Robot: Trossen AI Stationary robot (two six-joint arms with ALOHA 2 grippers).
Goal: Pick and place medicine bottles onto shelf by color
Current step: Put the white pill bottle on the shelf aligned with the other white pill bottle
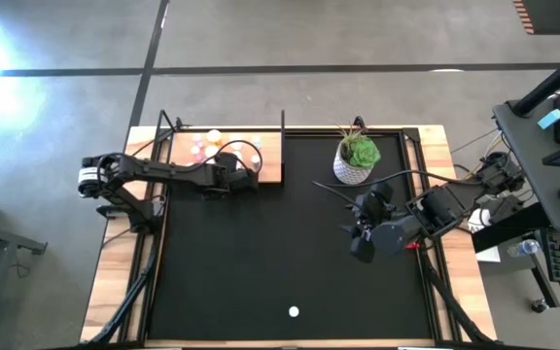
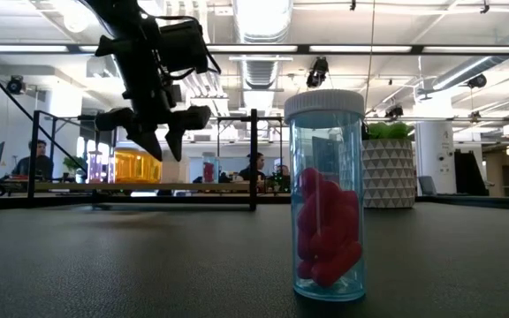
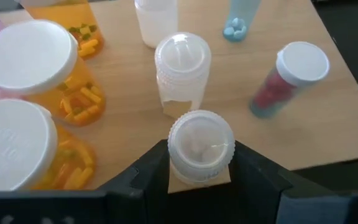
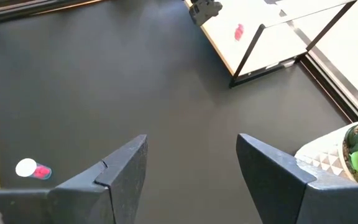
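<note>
The light wood shelf [image 1: 270, 160] lies at the mat's far left corner, with several bottles [image 1: 207, 144] standing on it. My left gripper [image 1: 244, 178] is over the shelf, shut on a white bottle [image 3: 201, 140] with a clear ribbed cap. The left wrist view shows orange bottles with white caps [image 3: 30, 62], a second white bottle [image 3: 182, 62] and a blue-green bottle of red pills [image 3: 288, 78] on the shelf. Another blue-green bottle of red pills [image 2: 325, 194] stands upright on the black mat near its front edge [image 1: 294, 311]. My right gripper [image 1: 358, 233] is open and empty above the mat. My left gripper pinches the white bottle's body just below its cap [image 3: 197, 177] between its two fingers, one on each side. The fingers come from above, pointing down. The bottle stays upright; whether its base rests on the shelf, I cannot tell.
A green plant in a white pot [image 1: 358, 156] stands at the mat's far edge, right of the shelf and just beyond my right gripper. A thin black frame [image 1: 283, 131] rises at the shelf's edges. The black mat [image 1: 261, 262] is bare between the arms.
</note>
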